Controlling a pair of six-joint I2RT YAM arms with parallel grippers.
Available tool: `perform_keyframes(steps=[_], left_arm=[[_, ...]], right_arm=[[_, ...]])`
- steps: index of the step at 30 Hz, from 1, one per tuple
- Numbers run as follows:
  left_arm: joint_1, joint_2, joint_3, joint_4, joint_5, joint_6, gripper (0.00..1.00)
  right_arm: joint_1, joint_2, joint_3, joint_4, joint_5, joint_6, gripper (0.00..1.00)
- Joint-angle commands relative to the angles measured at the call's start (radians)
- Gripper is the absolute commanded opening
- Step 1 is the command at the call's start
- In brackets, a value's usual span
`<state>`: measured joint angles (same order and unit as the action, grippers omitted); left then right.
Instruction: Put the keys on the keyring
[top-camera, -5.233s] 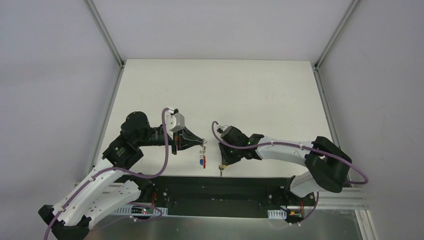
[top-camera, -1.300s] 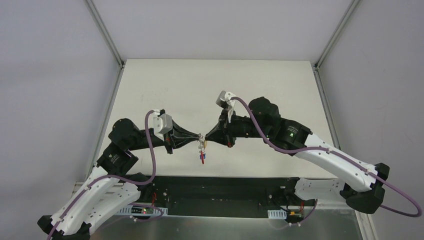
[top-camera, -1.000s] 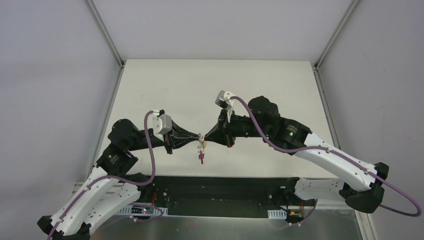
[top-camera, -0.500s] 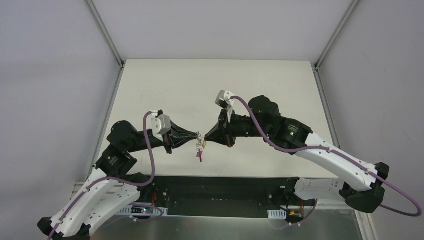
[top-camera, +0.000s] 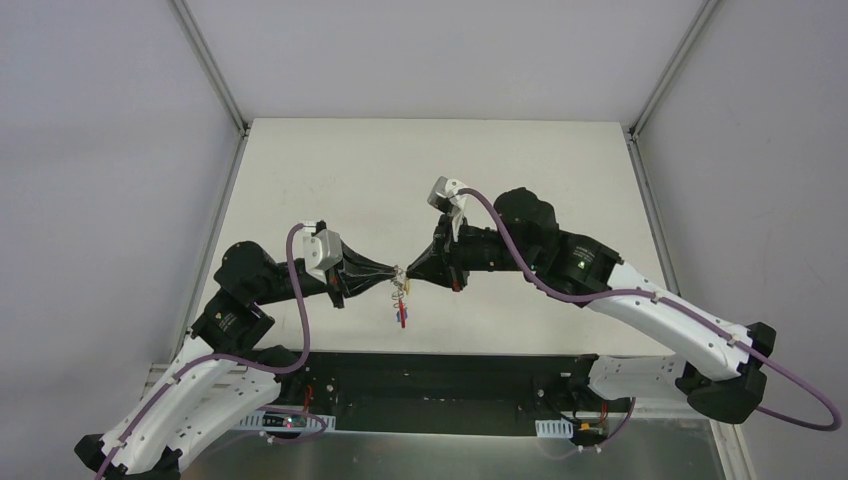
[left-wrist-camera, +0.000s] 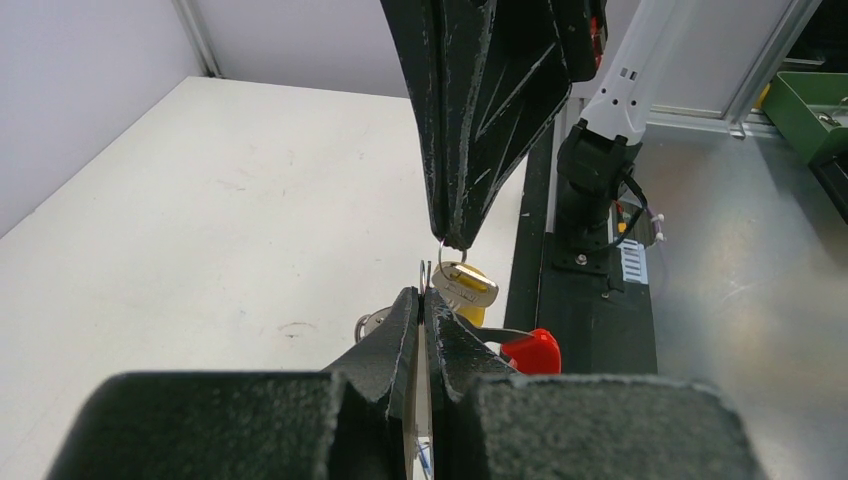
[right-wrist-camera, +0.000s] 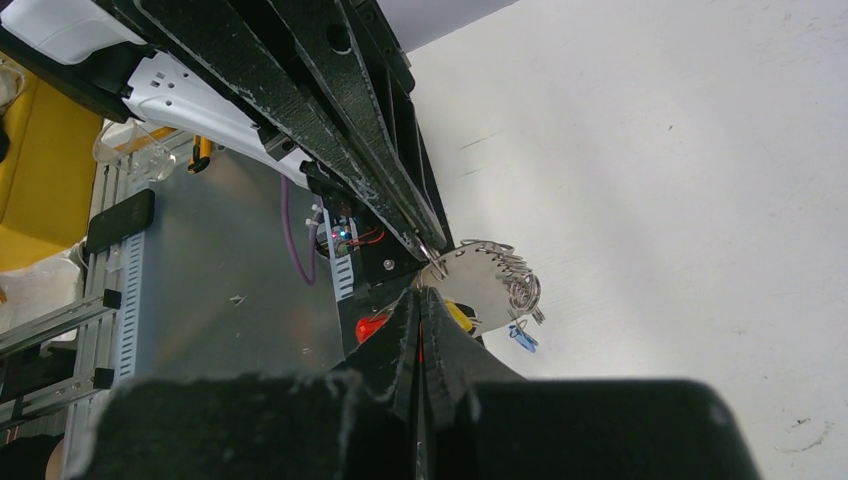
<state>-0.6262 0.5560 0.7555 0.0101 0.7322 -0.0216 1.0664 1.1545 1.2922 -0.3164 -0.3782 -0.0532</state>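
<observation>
You have both arms meeting tip to tip over the near middle of the table (top-camera: 420, 170). Your left gripper (top-camera: 396, 271) has its fingers pressed together on the thin silver ring of the keyring (top-camera: 400, 296). The rest of the keyring hangs below that pinch, with the red strap (left-wrist-camera: 531, 350) under it and the small blue tag (right-wrist-camera: 520, 335) just beside the chain.

Your right gripper (top-camera: 413, 277) comes in from the opposite side. Its fingers are also closed, pinching the key's thin wire loop at their very tip. In your left wrist view the key's silver part sits right under the right gripper's tip and just above your left fingers. It is tilted, with its yellow head on the lower side, towards the red strap. The thin loop of wire hangs from the right gripper's tip to the key.

In your right wrist view the yellow head peeks out just beside your right fingers, and the keyring's silver metal lies against the left gripper's tip. Key and ring look to be touching, but you cannot tell from these views whether the key is threaded onto the ring
</observation>
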Motion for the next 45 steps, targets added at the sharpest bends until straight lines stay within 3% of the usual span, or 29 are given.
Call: perform_keyframes(steps=[1, 32, 39, 45], left_arm=[[0.013, -0.005, 0.003, 0.054, 0.029, 0.009, 0.0], [0.013, -0.036, -0.014, 0.085, 0.047, 0.002, 0.0], [0.013, -0.036, -0.019, 0.101, 0.049, -0.008, 0.0], [0.013, -0.043, -0.023, 0.131, 0.054, -0.029, 0.0]], right_arm=[[0.001, 0.008, 0.052, 0.043, 0.016, -0.007, 0.0], [0.0, 0.014, 0.039, 0.018, 0.019, -0.008, 0.0], [0.0, -0.03, 0.008, 0.029, 0.028, -0.025, 0.33], [0.0, -0.051, 0.003, 0.026, 0.038, -0.045, 0.47]])
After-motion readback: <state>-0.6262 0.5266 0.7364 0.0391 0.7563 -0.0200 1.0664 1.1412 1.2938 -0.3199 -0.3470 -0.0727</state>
